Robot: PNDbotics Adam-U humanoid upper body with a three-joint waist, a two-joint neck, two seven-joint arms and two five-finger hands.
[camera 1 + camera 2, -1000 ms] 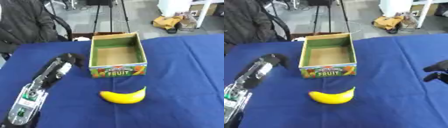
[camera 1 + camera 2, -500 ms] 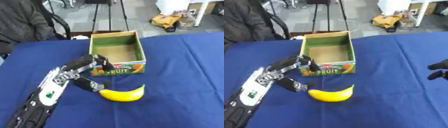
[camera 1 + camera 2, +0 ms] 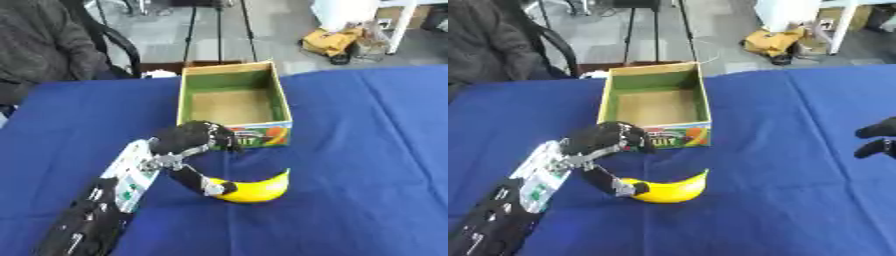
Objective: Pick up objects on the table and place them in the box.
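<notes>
One open box [image 3: 233, 100], nothing inside; banana [image 3: 254, 188] just outside.

Looks like a lab or workshop floor here. A table draped in blue cloth [image 3: 367, 150] fills the near view, and beyond its far edge lies grey carpet-tiled floor [image 3: 262, 30]. Black tripod legs [image 3: 219, 25] stand there, a black chair [image 3: 118, 47] sits off the far left corner, and cardboard clutter [image 3: 337, 40] lies by white furniture [image 3: 350, 10] at the far right.
</notes>
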